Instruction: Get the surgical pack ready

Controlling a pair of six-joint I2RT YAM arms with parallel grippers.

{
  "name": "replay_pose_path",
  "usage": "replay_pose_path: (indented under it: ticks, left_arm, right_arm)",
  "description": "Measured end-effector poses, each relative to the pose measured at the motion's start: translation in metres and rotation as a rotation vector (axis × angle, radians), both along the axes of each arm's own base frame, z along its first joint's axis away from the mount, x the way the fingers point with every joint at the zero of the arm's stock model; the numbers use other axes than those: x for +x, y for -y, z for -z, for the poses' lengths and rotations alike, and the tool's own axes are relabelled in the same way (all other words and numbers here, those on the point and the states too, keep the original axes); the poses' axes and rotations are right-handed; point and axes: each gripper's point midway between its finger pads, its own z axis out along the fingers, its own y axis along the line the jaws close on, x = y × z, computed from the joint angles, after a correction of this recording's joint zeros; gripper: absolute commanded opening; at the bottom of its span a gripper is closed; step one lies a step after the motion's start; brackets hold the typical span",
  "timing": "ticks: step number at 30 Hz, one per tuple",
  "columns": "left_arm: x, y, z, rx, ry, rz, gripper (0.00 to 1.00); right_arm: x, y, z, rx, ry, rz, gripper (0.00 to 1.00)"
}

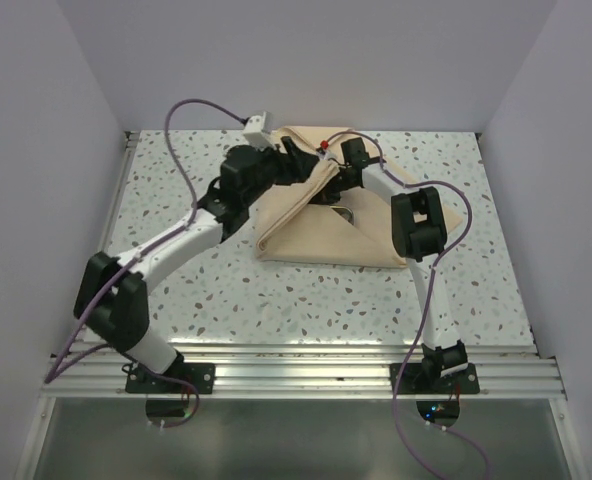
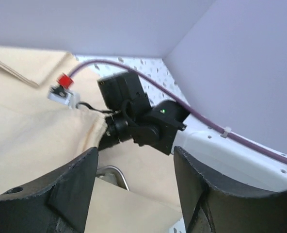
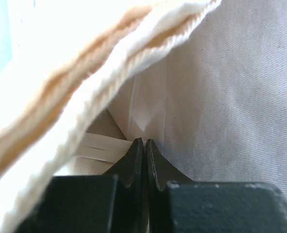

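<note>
The surgical pack is a tan cloth bundle at the back middle of the speckled table. Both grippers are over its far half. My left gripper hovers open above the cloth, nothing between its fingers. A curved bit of the steel tray rim shows under a fold below it. My right gripper is shut, its tips pinching a gathered fold of the cloth. Cloth fills the right wrist view, with a thick hem crossing overhead. No instruments or packets are visible.
Grey walls close in the table at the left, back and right. An aluminium rail runs along the near edge by the arm bases. Purple cables loop over both arms. A white connector with a red cap sits by the right wrist.
</note>
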Motion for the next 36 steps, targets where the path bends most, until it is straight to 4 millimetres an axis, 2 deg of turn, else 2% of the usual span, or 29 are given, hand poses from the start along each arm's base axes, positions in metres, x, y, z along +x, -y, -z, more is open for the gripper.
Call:
replay_pose_path:
  ticks: [2, 4, 5, 7, 9, 10, 12, 14, 15, 17, 19, 23, 27, 30, 36]
  left_arm:
    - [-0.008, -0.039, -0.017, -0.018, 0.038, -0.045, 0.67]
    - [-0.008, -0.093, -0.007, -0.017, 0.038, -0.14, 0.67]
    - [-0.005, -0.114, 0.007, -0.005, 0.014, -0.184, 0.67]
    - [0.004, -0.152, 0.054, 0.035, -0.078, -0.266, 0.65]
    - [0.006, -0.166, 0.114, 0.082, -0.211, -0.282, 0.56]
    - [0.003, -0.165, 0.143, 0.101, -0.281, -0.27, 0.46]
    - [-0.013, -0.16, 0.188, 0.122, -0.389, -0.227, 0.39]
    - [-0.035, -0.156, 0.214, 0.137, -0.457, -0.189, 0.29]
    - [-0.042, -0.153, 0.218, 0.142, -0.468, -0.175, 0.26]
    - [-0.047, -0.145, 0.215, 0.145, -0.452, -0.153, 0.2]
    - [-0.048, -0.137, 0.203, 0.139, -0.409, -0.13, 0.17]
    - [-0.059, -0.119, 0.18, 0.129, -0.319, -0.1, 0.16]
    - [-0.071, -0.1, 0.166, 0.139, -0.255, -0.067, 0.15]
    - [-0.073, -0.093, 0.171, 0.142, -0.255, -0.051, 0.15]
    - [-0.071, -0.09, 0.197, 0.16, -0.295, -0.04, 0.13]
  right_arm:
    - [0.0, 0.0, 0.0, 0.001, -0.001, 0.0, 0.0]
    - [0.0, 0.0, 0.0, 0.001, -0.002, 0.0, 0.0]
    - [0.0, 0.0, 0.0, 0.001, -0.002, 0.0, 0.0]
    - [0.0, 0.0, 0.0, 0.002, -0.002, 0.0, 0.0]
    - [-0.001, 0.0, 0.0, 0.002, -0.003, 0.0, 0.0]
    - [-0.001, 0.0, 0.0, 0.002, -0.004, 0.0, 0.0]
    - [-0.001, 0.0, 0.0, 0.002, -0.005, 0.001, 0.0]
    - [-0.001, 0.0, 0.001, 0.003, -0.006, 0.001, 0.0]
    - [-0.001, 0.0, 0.001, 0.003, -0.006, 0.001, 0.0]
    - [-0.001, 0.0, 0.001, 0.004, -0.008, 0.001, 0.0]
    - [-0.001, 0.0, 0.001, 0.005, -0.009, 0.0, 0.0]
    - [-0.002, 0.0, 0.001, 0.005, -0.011, 0.0, 0.0]
    - [-0.002, 0.0, 0.001, 0.005, -0.012, 0.001, 0.0]
    - [-0.002, 0.0, 0.001, 0.005, -0.012, 0.002, 0.0]
    - [-0.002, 0.0, 0.001, 0.015, -0.024, 0.01, 0.0]
